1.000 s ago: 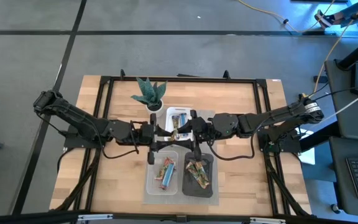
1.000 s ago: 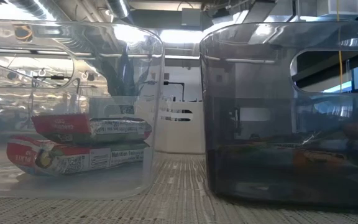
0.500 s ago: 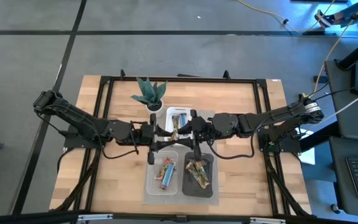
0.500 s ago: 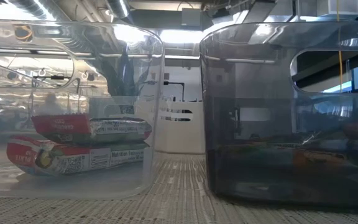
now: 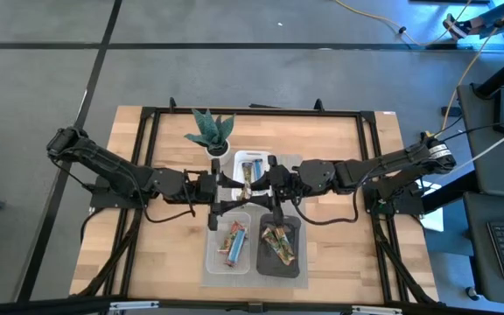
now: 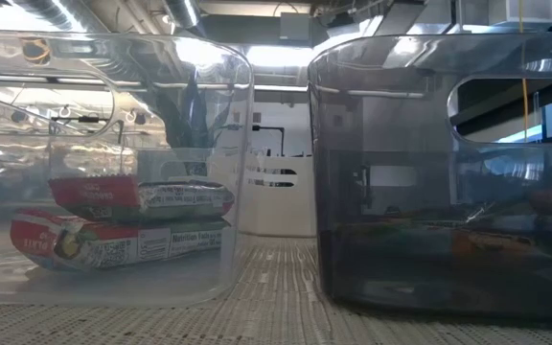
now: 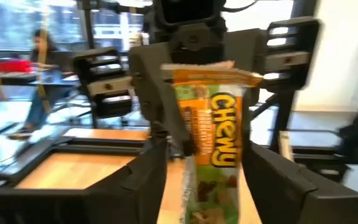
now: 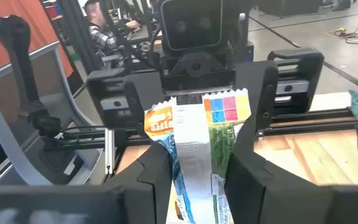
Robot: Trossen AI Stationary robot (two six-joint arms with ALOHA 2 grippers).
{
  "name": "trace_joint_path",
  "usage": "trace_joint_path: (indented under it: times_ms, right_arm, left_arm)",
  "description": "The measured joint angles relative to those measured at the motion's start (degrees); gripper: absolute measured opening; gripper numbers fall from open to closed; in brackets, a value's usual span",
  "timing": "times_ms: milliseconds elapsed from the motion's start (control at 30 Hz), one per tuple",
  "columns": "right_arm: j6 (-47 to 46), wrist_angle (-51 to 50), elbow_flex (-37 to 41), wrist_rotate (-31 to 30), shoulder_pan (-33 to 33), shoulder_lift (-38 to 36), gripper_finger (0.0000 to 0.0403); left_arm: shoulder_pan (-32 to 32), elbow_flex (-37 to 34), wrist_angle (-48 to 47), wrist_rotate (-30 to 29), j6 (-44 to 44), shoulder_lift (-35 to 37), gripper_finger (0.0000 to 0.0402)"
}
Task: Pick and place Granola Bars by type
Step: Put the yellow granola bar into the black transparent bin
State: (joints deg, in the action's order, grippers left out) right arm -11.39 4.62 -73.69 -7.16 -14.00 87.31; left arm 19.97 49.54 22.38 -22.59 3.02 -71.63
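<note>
A green-and-tan granola bar [image 5: 247, 185] hangs in the air over the trays at mid-table, between my two grippers, which face each other. My right gripper [image 8: 201, 186] is shut on it. My left gripper [image 7: 207, 186] is open, with a finger on each side of the bar. More granola bars lie in the clear tray [image 5: 230, 248], red and blue ones, and in the black tray [image 5: 280, 248]. In the low view two red bars [image 6: 132, 220] lie stacked in the clear tray; no gripper shows there. My right gripper pinches the bar between its two fingers, around the bar's middle. The fingers come level from the table's right and lie across the bar. The bar stands upright between my two grippers, lifted clear of the trays.
A white tray [image 5: 250, 160] holding two other bars stands just beyond the grippers. A potted plant [image 5: 210, 131] stands at the far left of it. The clear tray [image 6: 113, 163] and the dark tray [image 6: 448, 172] stand side by side on a mat near the front edge.
Both arms have stayed in place over the trays. My right gripper has shut on the bar, and then my left gripper has opened off it. The bar has kept its place between them.
</note>
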Motion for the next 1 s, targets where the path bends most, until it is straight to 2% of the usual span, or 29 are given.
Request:
trace_joint_path:
  times_ms: [200,367,467,700,867,1000]
  right_arm:
    - [0.6,-1.2,0.0,0.9,-0.1,0.0,0.0121]
    - [-0.6,-2.3,0.0,1.8,0.1,-0.5,0.0121]
    - [-3.8,-7.1,0.0,1.9,0.0,-1.7,0.0121]
    - [-22.2,-23.0,0.0,4.8,-0.4,-2.6,0.0121]
    - [-36.7,-36.8,0.0,7.2,-3.0,-1.6,0.0121]
    - [-44.7,-42.0,0.0,7.0,-4.7,0.4,0.0121]
  left_arm:
    - [0.1,0.0,-0.7,7.2,0.8,0.0,0.0224]
    - [0.3,0.0,-8.9,6.4,4.7,2.3,0.0226]
    - [0.2,0.0,-14.2,6.1,7.4,4.4,0.0226]
    - [0.2,0.0,-23.5,5.9,11.4,7.8,0.0226]
    - [0.2,0.0,-24.4,5.2,11.4,8.0,0.0226]
    - [0.2,0.0,-25.0,2.0,11.3,7.9,0.0226]
